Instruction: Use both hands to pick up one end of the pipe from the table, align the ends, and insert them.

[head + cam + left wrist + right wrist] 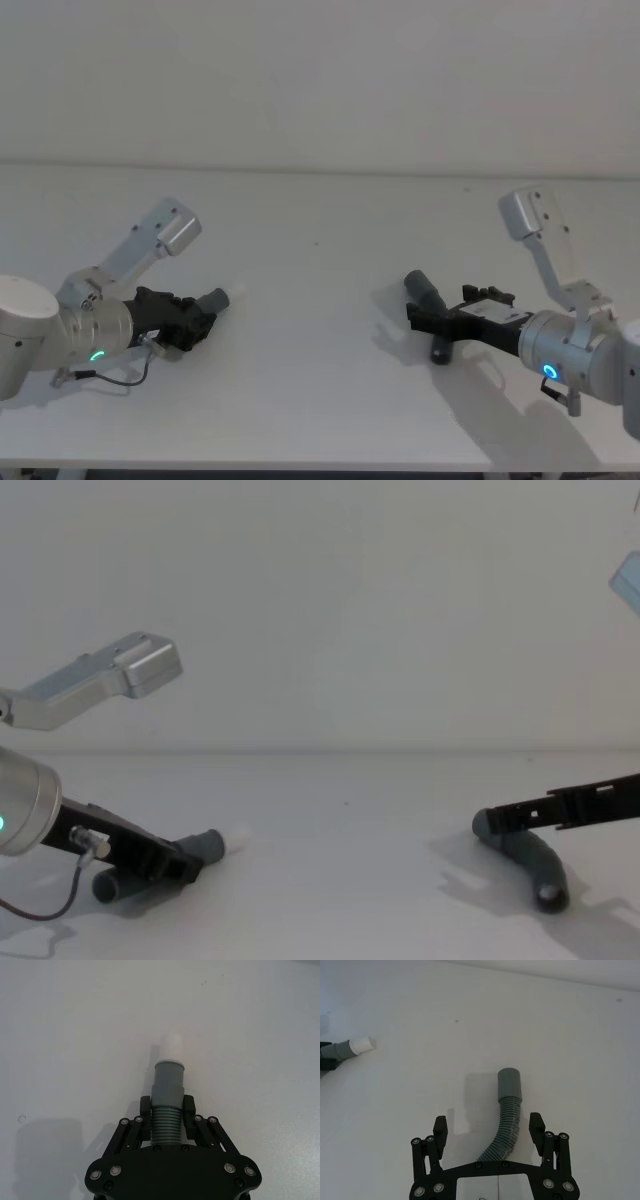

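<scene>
A: Where was the left gripper (192, 318)?
B: Low on the robot's left side of the table (320, 400), jaws clamped on the white-tipped piece (169, 1085). Its fingers (145, 1107) pinched the ribbed part right behind the grey cuff. In the left wrist view, the cuff and white tip (172, 1047) stuck out straight ahead of the jaws.
A: Piece off the surface?
B: Couldn't tell. In the chest view its rear end (108, 885) was down by the table and the tip end pointed toward the table's middle.
A: Right gripper (430, 318)?
B: Robot's right side, also low, jaws spread wide. It straddled the socket piece (506, 1130) at the ribbed bend, one finger on each side. Neither pad touched it, as far as the right wrist view showed.
A: And that piece?
B: Lay on the table, bent. The socket cuff (509, 1082) pointed ahead of the jaws, away from the robot. The other open end (548, 892) faced back toward the robot in the chest view.
A: How far apart were the two ends?
B: Well apart. White tip on the left side, socket cuff on the right, table surface between them. Tip and socket weren't lined up.
</scene>
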You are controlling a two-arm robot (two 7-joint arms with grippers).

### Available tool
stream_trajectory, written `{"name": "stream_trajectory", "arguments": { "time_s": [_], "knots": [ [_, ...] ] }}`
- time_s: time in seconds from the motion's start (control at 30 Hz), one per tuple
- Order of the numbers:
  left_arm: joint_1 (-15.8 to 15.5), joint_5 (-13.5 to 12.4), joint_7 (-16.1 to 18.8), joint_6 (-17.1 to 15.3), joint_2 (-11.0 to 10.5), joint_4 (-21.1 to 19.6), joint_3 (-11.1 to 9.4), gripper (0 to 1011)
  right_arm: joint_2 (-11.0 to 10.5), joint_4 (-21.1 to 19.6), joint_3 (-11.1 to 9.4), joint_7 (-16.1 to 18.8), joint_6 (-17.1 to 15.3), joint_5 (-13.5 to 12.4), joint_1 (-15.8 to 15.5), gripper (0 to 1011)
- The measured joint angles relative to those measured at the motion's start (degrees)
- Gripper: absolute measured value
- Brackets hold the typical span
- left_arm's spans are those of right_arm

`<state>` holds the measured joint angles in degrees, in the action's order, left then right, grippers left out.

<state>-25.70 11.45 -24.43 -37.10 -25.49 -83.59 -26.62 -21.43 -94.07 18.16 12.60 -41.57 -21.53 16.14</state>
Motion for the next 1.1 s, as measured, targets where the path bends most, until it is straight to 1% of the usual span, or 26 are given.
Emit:
{"name": "stream_trajectory", "arguments": {
  "time_s": [0.67,1.1],
  "knots": [
    [0.0,0.0,0.0,0.0,0.0,0.0,0.0,365,2.0,4.8,1.2,0.4,-0.2,1.5,1.9,1001],
    [0.0,0.0,0.0,0.0,0.0,0.0,0.0,364,2.6,6.4,1.3,0.6,-0.3,2.1,2.3,1001]
  ]
}}
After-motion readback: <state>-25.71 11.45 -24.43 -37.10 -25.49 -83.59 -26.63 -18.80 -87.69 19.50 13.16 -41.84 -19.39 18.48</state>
